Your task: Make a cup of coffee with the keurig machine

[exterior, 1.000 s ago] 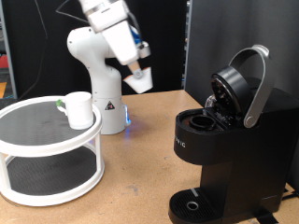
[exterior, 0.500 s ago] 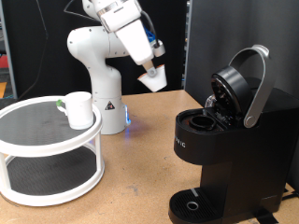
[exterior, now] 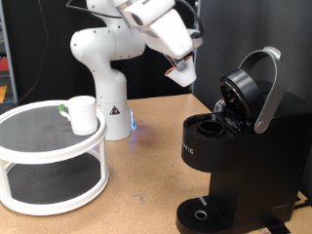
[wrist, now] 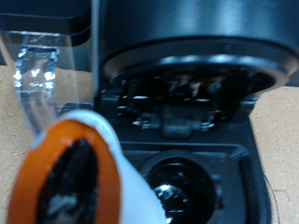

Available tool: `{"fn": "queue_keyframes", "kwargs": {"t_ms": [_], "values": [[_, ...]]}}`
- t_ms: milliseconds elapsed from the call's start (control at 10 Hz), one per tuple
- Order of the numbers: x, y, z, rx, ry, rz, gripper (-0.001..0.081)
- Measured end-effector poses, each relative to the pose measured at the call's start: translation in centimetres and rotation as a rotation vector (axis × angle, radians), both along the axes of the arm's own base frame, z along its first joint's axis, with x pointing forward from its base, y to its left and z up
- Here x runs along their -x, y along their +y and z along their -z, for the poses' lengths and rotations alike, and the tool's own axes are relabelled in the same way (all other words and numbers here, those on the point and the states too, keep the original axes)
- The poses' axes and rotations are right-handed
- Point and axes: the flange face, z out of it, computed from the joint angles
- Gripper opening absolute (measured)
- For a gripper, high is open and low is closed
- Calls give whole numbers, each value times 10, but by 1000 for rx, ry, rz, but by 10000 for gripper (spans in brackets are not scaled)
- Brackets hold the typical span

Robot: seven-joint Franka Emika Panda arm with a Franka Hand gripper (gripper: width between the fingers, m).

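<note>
The black keurig machine [exterior: 239,156] stands at the exterior view's right with its lid and silver handle [exterior: 270,86] raised and its pod chamber [exterior: 208,127] open. My gripper [exterior: 182,71] hangs in the air just left of the raised lid, above the chamber, shut on a small white-rimmed, orange-brown-topped coffee pod [wrist: 70,182]. The wrist view shows the pod close up, with the open brew head [wrist: 187,89] and the chamber [wrist: 177,187] behind it. The white cup [exterior: 83,114] stands on the top shelf of a round stand at the left.
The white two-tier round stand [exterior: 39,161] takes up the exterior view's left. The arm's white base [exterior: 102,88] stands behind it on the wooden table [exterior: 141,185]. The machine's round drip base [exterior: 200,213] is at the bottom.
My gripper has risen and moved to the exterior view's right with the pod, from beside the arm's base to just left of the machine's raised lid. Cup and machine have not moved.
</note>
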Motion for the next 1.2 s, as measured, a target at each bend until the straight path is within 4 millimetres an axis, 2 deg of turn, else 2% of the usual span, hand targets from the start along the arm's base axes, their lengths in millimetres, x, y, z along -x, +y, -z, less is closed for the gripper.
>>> {"fn": "queue_keyframes", "kwargs": {"t_ms": [300,500,900,1200], "values": [[-28,4,1,15,19,-13,85],[-39,5,9,27,29,6,85],[-39,9,16,44,36,3,85],[-42,23,37,98,31,3,85]]}}
